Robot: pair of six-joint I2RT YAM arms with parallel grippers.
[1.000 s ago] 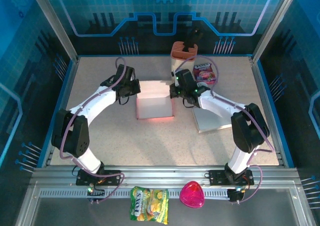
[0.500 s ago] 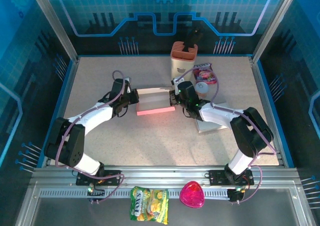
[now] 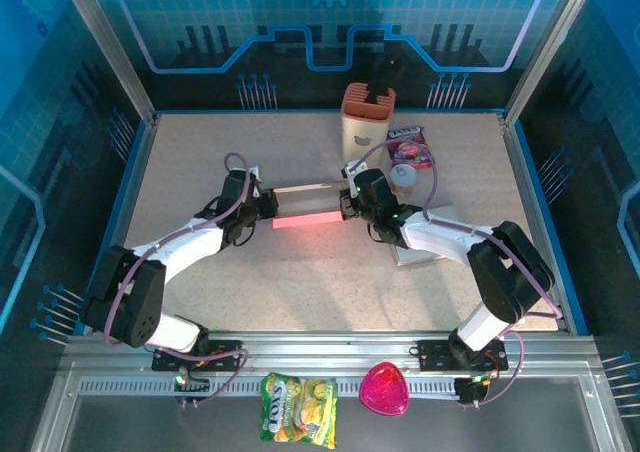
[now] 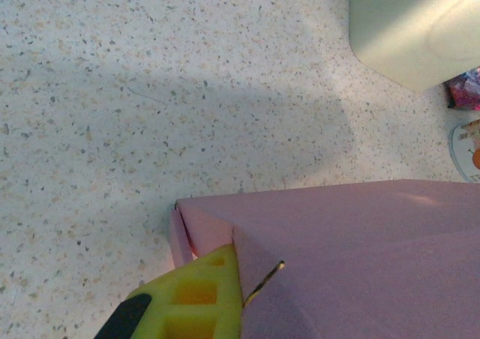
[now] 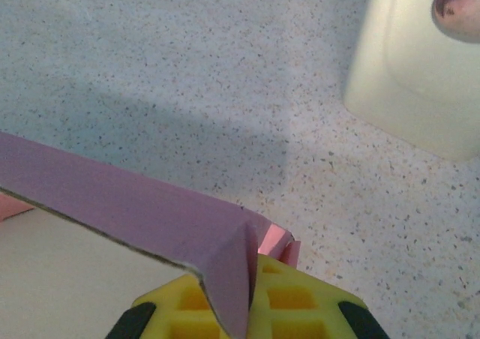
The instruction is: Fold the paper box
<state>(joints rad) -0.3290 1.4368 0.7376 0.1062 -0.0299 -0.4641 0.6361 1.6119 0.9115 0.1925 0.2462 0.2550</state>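
Observation:
The pink paper box point(image 3: 306, 210) is held above the table between my two grippers, its white inside face turned up. My left gripper point(image 3: 268, 208) is shut on the box's left end. In the left wrist view a yellow finger point(image 4: 196, 292) presses a folded corner flap of the box point(image 4: 360, 256); the other finger is hidden under the paper. My right gripper point(image 3: 346, 204) is shut on the right end. In the right wrist view the gripper point(image 5: 244, 288) pinches an upright pink flap point(image 5: 150, 211) between its two yellow fingers point(image 5: 300, 301).
A beige holder point(image 3: 368, 112) with a dark tool stands at the back, with a snack packet point(image 3: 410, 145) and a small round tub point(image 3: 403, 176) beside it. A grey board point(image 3: 432, 240) lies under the right arm. A yellow snack bag point(image 3: 298, 408) and a pink pouch point(image 3: 384, 390) rest on the front rail.
The box has come down a little and tilted more, still open and held up. Both grippers have dropped toward the table and moved nearer the front rail, still holding its ends.

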